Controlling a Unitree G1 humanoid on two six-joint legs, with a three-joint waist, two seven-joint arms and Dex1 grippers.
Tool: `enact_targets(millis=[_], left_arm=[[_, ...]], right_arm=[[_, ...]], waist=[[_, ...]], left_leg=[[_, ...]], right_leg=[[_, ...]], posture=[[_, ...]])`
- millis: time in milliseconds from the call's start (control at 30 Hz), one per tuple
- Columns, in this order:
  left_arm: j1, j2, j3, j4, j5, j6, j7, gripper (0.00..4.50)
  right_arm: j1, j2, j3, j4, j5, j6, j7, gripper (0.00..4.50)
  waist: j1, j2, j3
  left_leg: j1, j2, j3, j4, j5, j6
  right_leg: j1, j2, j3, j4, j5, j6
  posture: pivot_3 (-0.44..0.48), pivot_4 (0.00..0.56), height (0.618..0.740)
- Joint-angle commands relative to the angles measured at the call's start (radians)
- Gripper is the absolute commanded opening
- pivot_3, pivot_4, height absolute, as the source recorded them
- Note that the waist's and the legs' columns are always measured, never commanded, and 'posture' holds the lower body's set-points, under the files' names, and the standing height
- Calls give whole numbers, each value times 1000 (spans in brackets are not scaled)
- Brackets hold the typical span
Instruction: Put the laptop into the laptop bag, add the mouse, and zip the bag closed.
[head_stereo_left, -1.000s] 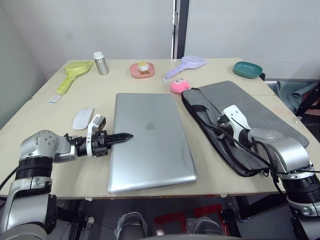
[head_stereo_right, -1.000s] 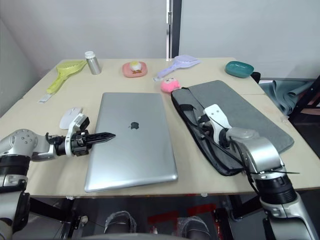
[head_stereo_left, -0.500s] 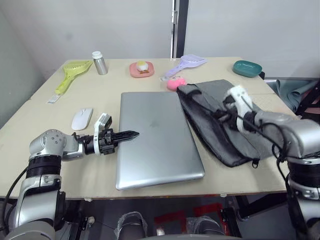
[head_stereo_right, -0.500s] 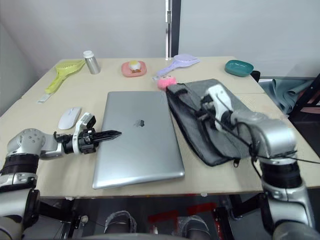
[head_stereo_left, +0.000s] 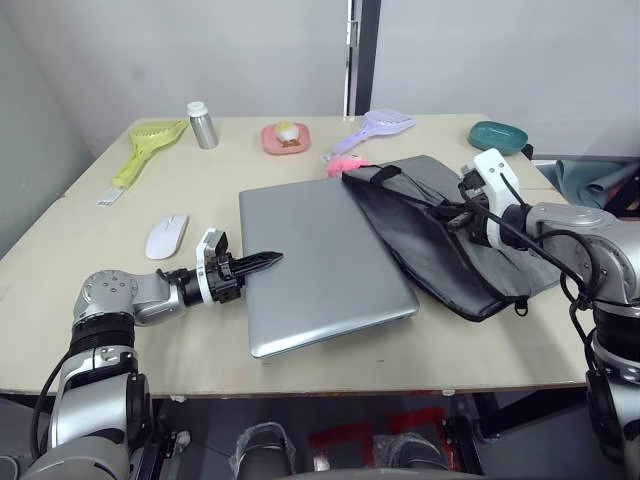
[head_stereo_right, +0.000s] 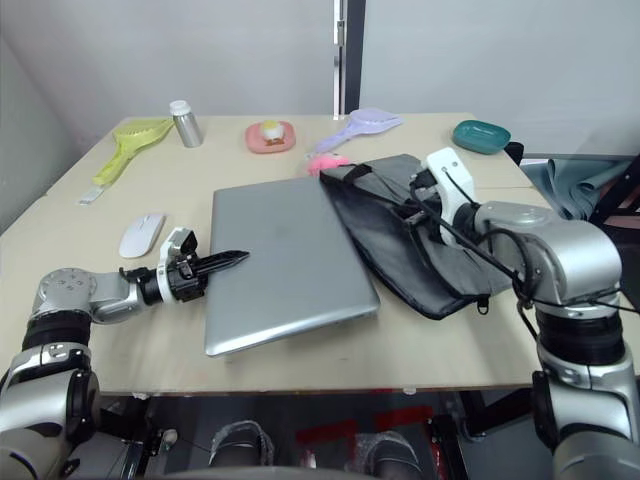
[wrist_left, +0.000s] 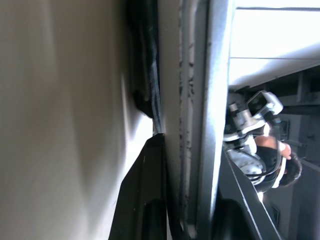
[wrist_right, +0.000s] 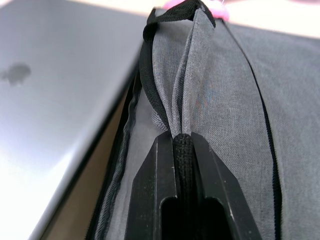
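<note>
- The right gripper (wrist_right: 182, 150) is clamped on a black strap handle (wrist_right: 184, 165) of the laptop bag (head_stereo_left: 450, 240), the strap pinched between its two fingers with grey fabric bunched just beyond the tips; it holds that edge of the bag raised off the table (head_stereo_left: 200, 200).
- The left gripper (head_stereo_left: 262, 262) has its two black fingers clamped on the left edge of the laptop, tips pointing toward 3 o'clock; the left wrist view looks along that thin metal edge.
- The laptop is closed, its left edge held up off the table by the left gripper, over the middle of the table, skewed so its near right corner swings toward 4 o'clock. Its far right edge touches or slips under the open mouth of the bag; which of the two I cannot tell.
- The laptop bag lies at 3 o'clock from the laptop, crumpled, its black zipper edging facing the laptop.
- The mouse (head_stereo_left: 166, 236) sits on the bare table at 9 o'clock from the laptop, apart from it and from the left gripper.
- A pink plush toy (head_stereo_left: 345, 164) lies at the bag's far corner, around 12 o'clock from the laptop.
- Along the far side of the table stand a yellow-green scoop (head_stereo_left: 145, 148), a metal bottle (head_stereo_left: 202, 126), a pink dish (head_stereo_left: 285, 138), a lilac scoop (head_stereo_left: 375, 128) and a teal dish (head_stereo_left: 495, 135).
</note>
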Motion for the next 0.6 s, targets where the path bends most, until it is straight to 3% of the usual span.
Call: enact_targets(millis=[33, 167, 367, 600], left_arm=[[-12, -48, 77, -14, -145, 5, 102, 386], [-24, -124, 150, -20, -196, -5, 257, 386], [-21, -254, 212, -90, -316, -111, 503, 386], [13, -286, 164, -169, -503, -176, 680, 386]], right_arm=[[-15, 30, -20, -60, 13, 1, -32, 29], [-24, 82, -20, -96, 29, 35, -68, 29], [-58, 254, -97, -190, 87, 170, -132, 29], [-48, 411, -145, -246, 106, 259, -189, 29]], waist=[[0, 0, 0], [0, 0, 0], [-1, 0, 0], [0, 0, 0]], left_leg=[[0, 0, 0, 0, 0, 0], [-1, 0, -1, 0, 0, 0], [-1, 0, -2, 1, 0, -1], [-8, 0, -6, 2, 1, -1]], right_leg=[[0, 0, 0, 0, 0, 0], [0, 0, -1, 0, 0, 0], [0, 0, -1, 0, 1, 2], [-1, 0, -5, -3, 3, 5]], posture=[[0, 150, 740], [0, 150, 740], [0, 150, 740], [0, 150, 740]])
